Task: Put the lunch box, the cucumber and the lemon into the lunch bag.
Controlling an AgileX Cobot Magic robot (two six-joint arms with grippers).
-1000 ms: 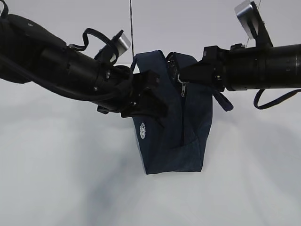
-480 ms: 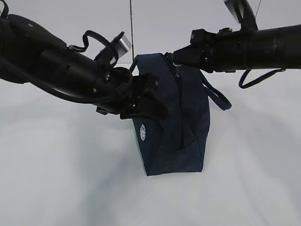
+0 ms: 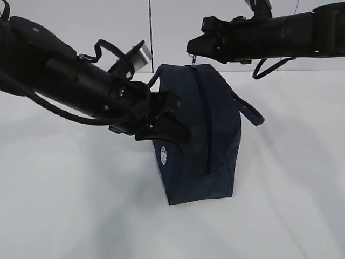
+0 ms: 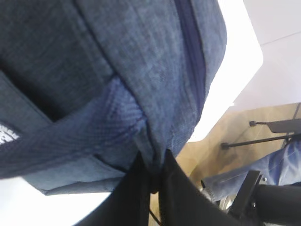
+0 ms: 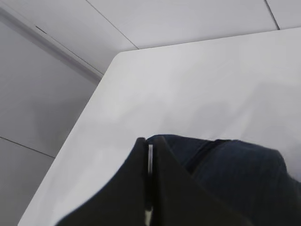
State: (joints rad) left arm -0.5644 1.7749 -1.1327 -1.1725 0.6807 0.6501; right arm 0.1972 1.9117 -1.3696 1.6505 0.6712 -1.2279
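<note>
While both claws grip, my bag (image 3: 197, 135) stands zipped.
Left claw (image 4: 153, 176) pinches fabric; right claw (image 3: 192, 54) clamps the zipper pull (image 5: 150, 162).

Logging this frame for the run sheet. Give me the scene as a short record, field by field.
bag: lunch bag standing on the white table, zipper line appears shut
left gripper: shut on a fold of the bag's fabric
right gripper: shut on the zipper pull at the bag's top
lunch box, cucumber, lemon: not visible in any view
handle: loop hanging off the bag's right side
</note>
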